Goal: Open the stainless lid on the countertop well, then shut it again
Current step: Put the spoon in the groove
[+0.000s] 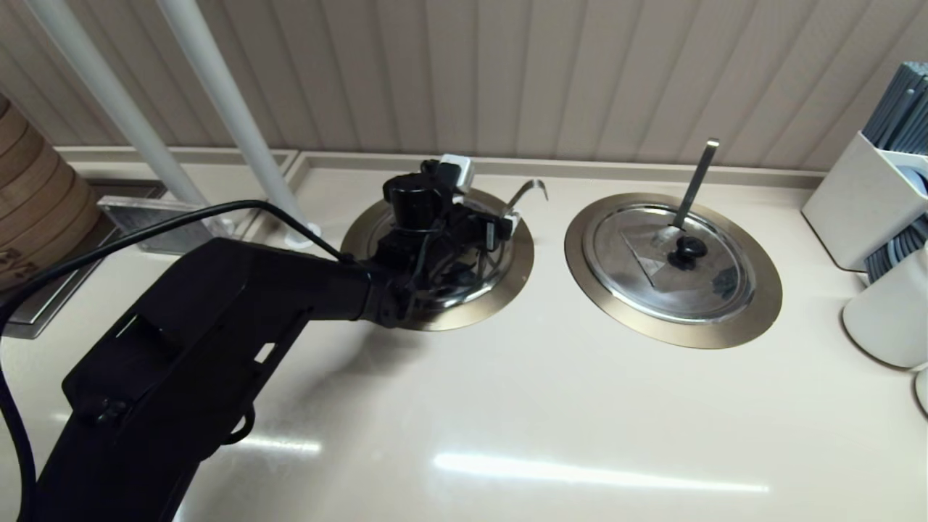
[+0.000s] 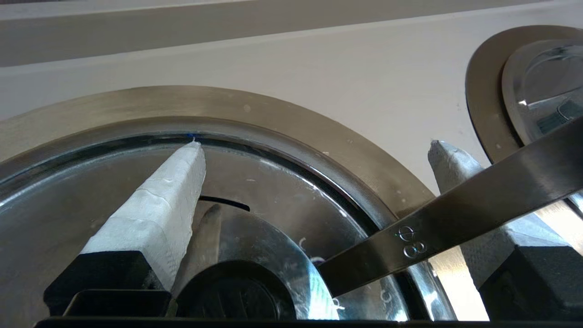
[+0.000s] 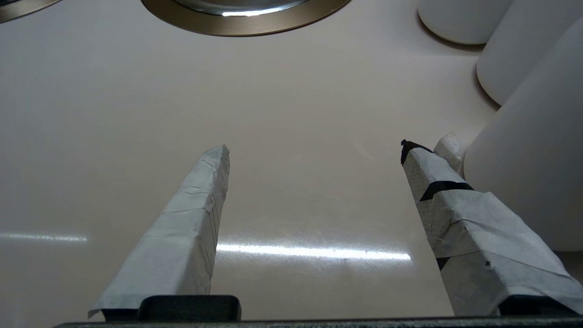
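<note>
The stainless lid (image 1: 475, 279) lies in the countertop well, framed by the bronze ring (image 1: 511, 286). My left gripper (image 1: 500, 217) hovers low over it. In the left wrist view the left gripper (image 2: 316, 146) is open, and its taped fingers (image 2: 173, 200) stand on either side of the black knob (image 2: 232, 296) without pinching it. The hook-ended ladle handle (image 2: 455, 218) crosses in front of the other finger and rises through the lid's edge; its hook (image 1: 533, 188) shows at the back. My right gripper (image 3: 314, 148) is open over bare counter, out of the head view.
The twin lid (image 1: 652, 243) with a straight ladle handle (image 1: 696, 181) sits in its ring (image 1: 761, 304) to the right. White containers (image 1: 892, 319) and a white holder (image 1: 866, 196) stand far right. Bamboo steamers (image 1: 36, 210) and white poles (image 1: 217, 109) are on the left.
</note>
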